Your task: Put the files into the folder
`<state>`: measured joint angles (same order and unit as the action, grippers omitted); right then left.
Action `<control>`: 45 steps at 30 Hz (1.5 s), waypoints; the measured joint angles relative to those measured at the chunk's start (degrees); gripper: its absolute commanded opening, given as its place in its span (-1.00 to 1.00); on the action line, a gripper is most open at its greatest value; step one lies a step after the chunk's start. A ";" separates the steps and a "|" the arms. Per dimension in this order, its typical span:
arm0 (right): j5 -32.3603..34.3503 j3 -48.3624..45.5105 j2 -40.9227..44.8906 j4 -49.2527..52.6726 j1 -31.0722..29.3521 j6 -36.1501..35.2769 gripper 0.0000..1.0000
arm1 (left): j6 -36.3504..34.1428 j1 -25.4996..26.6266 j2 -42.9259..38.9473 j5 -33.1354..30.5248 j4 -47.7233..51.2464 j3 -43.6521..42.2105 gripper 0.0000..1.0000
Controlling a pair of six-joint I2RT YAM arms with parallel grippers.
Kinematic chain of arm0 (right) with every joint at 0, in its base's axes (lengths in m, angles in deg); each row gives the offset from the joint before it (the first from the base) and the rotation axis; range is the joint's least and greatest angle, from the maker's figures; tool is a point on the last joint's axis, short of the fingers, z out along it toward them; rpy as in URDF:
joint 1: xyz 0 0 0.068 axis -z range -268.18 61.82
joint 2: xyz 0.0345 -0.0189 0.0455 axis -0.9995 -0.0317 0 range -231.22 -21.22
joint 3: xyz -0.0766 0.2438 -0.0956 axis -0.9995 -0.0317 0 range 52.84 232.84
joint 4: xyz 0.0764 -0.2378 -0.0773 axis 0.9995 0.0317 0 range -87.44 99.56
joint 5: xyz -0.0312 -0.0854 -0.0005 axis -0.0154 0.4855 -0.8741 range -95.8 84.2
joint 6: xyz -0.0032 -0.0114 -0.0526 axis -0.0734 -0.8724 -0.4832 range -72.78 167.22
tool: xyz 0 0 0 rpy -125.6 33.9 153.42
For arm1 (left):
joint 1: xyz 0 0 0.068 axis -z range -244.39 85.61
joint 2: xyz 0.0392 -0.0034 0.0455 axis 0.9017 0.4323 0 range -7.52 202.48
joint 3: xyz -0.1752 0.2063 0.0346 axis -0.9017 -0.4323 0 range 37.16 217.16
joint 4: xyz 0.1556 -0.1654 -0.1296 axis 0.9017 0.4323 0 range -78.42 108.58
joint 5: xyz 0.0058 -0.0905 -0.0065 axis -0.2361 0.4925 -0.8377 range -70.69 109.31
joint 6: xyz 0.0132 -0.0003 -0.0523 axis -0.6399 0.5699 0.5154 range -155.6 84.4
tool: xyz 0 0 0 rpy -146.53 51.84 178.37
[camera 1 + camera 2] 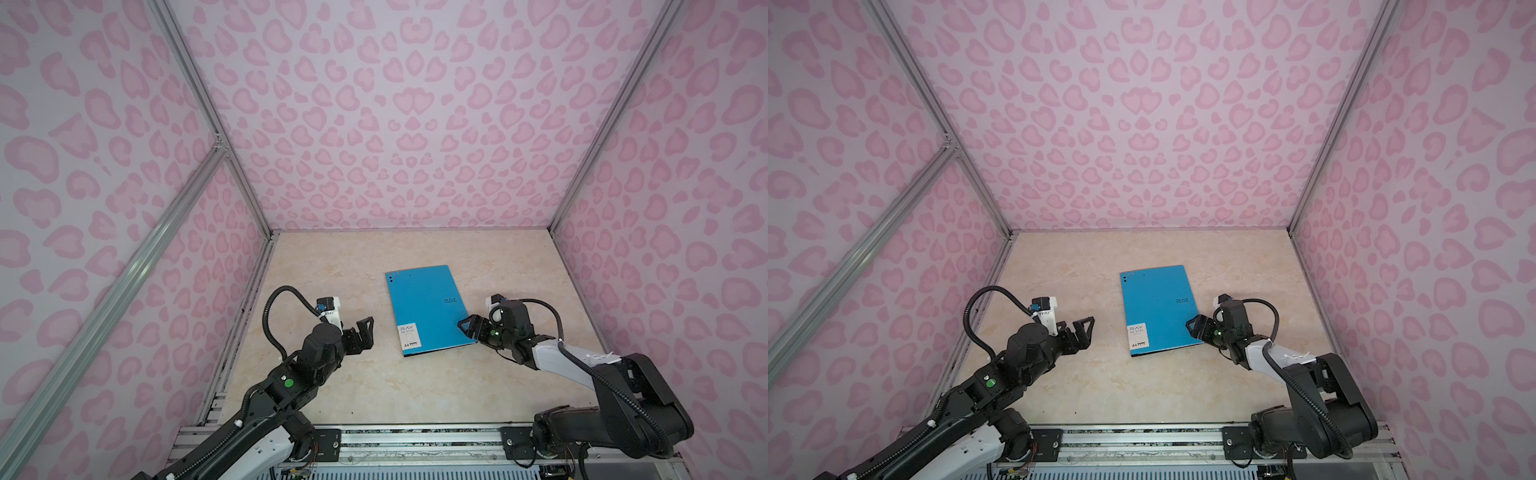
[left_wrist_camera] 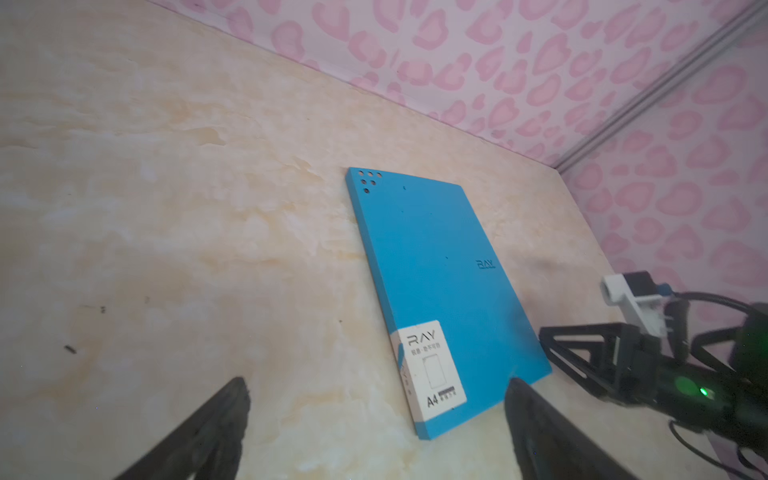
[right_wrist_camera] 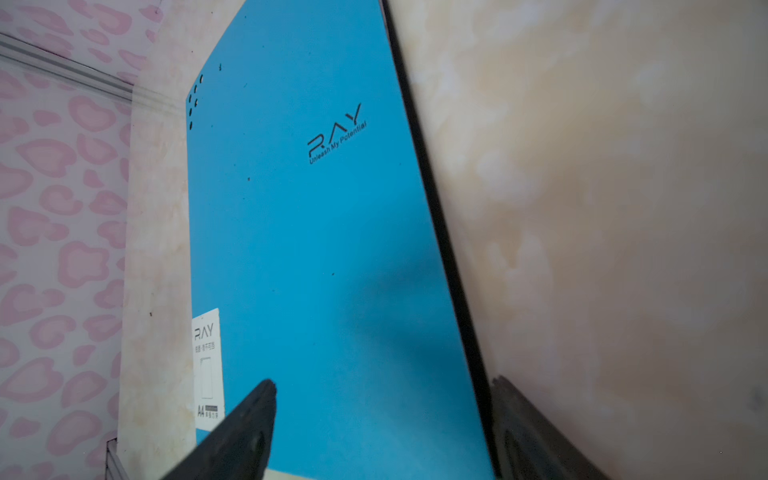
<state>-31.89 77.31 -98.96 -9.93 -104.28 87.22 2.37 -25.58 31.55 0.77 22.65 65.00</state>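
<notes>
1. My right gripper [image 3: 384,380] is spread wide and grips nothing. Its fingers straddle the folder's [image 3: 311,249] near corner, one above its blue top and one past its dark side edge, a pose fit for pinching that corner.
2. My left gripper [image 1: 361,330] hangs unclenched and empty, well apart from the folder on its label [image 1: 409,336] side; I judge that this leaves room.
3. The folder lies closed and flat on the table [image 1: 332,270].
4. No loose files show anywhere. Presumably they are inside the folder, but its top hides that.

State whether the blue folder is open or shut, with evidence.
Shut. The blue folder lies flat on the table, cover and logo upward; only a thin dark edge shows along its side.
</notes>
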 measured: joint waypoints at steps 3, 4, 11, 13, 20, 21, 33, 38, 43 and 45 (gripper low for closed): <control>0.76 0.90 3.19 1.90 -0.11 -0.39 0.95 | 1.20 -0.50 1.22 -6.75 -0.52 -1.73 0.95; 2.38 1.73 4.74 3.56 -0.07 -1.07 0.96 | 1.51 -0.55 2.12 -9.20 -0.85 -2.16 0.94; 17.55 6.12 17.27 11.19 1.62 -5.77 0.97 | -0.70 -5.16 6.80 -24.90 -3.80 -2.05 0.94; 24.37 8.28 18.08 12.85 3.08 -7.19 0.97 | -3.13 -8.28 6.95 -27.96 -7.56 -3.56 0.94; 33.99 1.20 16.00 1.03 16.48 -14.43 0.97 | -11.80 -22.10 12.37 -29.00 -20.94 -8.63 0.95; 34.07 -0.17 15.41 -1.60 17.09 -15.63 0.97 | -13.09 -23.37 13.07 -28.30 -23.19 -8.90 0.95; 35.63 -8.00 -1.77 -32.59 17.81 -30.67 0.98 | -22.49 -29.29 30.49 -22.51 -50.42 -14.14 0.96; 33.53 -9.25 -9.55 -45.38 17.53 -33.86 0.98 | -25.86 -29.40 31.30 -19.93 -56.92 -14.27 0.96; 33.33 -9.99 -11.28 -50.07 17.00 -35.23 0.98 | -30.10 -29.40 33.81 -17.88 -62.66 -14.80 0.96; 32.92 -9.25 -11.58 -50.75 16.83 -35.85 0.98 | -31.61 -30.27 37.27 -16.90 -69.11 -16.57 0.95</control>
<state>1.03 68.06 -110.54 -60.68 -87.45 51.38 -29.23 -55.85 68.81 -16.13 -46.46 48.43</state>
